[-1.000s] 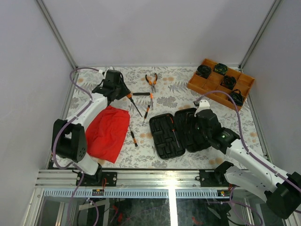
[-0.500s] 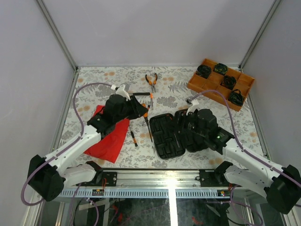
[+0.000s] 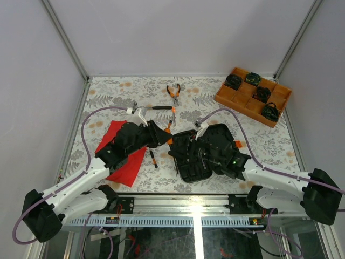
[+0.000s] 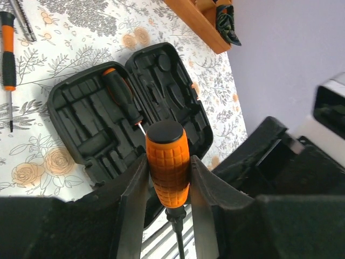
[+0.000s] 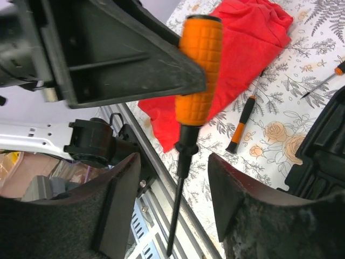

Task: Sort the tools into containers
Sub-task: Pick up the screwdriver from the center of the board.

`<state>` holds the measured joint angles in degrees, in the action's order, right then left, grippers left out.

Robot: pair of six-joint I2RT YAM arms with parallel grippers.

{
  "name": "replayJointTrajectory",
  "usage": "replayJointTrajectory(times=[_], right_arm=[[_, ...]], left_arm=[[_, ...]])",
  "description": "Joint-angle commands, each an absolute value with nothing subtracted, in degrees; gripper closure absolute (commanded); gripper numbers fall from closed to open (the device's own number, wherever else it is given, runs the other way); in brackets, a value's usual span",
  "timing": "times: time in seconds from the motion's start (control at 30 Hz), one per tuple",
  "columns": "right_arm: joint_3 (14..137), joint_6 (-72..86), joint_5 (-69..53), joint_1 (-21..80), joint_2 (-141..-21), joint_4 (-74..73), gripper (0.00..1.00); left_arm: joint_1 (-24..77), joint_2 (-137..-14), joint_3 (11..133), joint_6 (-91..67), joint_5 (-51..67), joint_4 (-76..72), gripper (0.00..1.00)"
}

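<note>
My left claw [image 4: 168,164] is clamped on the ribbed orange handle of a screwdriver [image 4: 168,148]. Both fingers [image 4: 135,189] press the handle's sides, its black butt end sticks up above their tips, and the dark shaft hangs down below them. Ahead of that claw and a little to its left lies the tool case [image 4: 81,124], opened out flat on the flowered table [image 4: 64,48]. One black-handled screwdriver [image 4: 121,94] sits in the moulded slots close to the hinge line. Further out to the claw's left, apart from the case, a slim orange-and-black screwdriver [image 4: 7,54] lies on the table. Beyond the case from this claw I can see the edge of the orange tray [image 4: 194,27]. My right claw [image 5: 173,162] has its jaws standing apart, and the held screwdriver's shaft hangs down into the gap between them, touching neither finger as far as I can tell. Past that claw's tips is the red cloth [image 5: 242,48], with a short orange-and-black screwdriver [image 5: 241,125] lying just beside its edge. A corner of the case shows off to the claw's right. From overhead the two claws face each other nose to nose over the case's left side, and the pliers [image 3: 173,93] lie on the table well beyond both of them.
</note>
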<state>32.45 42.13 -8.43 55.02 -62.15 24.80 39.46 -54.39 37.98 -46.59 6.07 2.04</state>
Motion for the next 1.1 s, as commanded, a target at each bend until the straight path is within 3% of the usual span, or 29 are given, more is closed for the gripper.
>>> replayJointTrajectory(times=[0.0, 0.3, 0.53, 0.7, 0.83, 1.07], right_arm=[[34.2, 43.1, -5.8, 55.9, -65.2, 30.6, 0.44], [35.9, 42.7, -4.9, 56.3, -66.8, 28.5, 0.85], [36.4, 39.4, 0.8, 56.3, -65.0, 24.1, 0.99], [34.5, 38.2, 10.6, 56.3, -60.7, 23.3, 1.0], [31.4, 27.1, 14.6, 56.3, -55.9, 27.8, 1.0], [25.1, -6.4, -5.4, 56.3, -47.4, 40.4, 1.0]], left_arm=[[40.7, -52.7, 38.0, -48.0, 7.4, -3.9, 1.0], [41.0, -51.9, 38.9, -47.6, 8.0, -3.2, 0.97], [41.0, -51.1, 41.7, -45.9, 9.0, 1.2, 0.52], [40.9, -48.7, 46.7, -42.9, 6.8, 8.1, 0.4], [41.0, -46.3, 49.4, -41.4, 2.8, 14.2, 0.34], [40.9, -42.3, 50.0, -40.4, 0.3, 19.0, 0.26]])
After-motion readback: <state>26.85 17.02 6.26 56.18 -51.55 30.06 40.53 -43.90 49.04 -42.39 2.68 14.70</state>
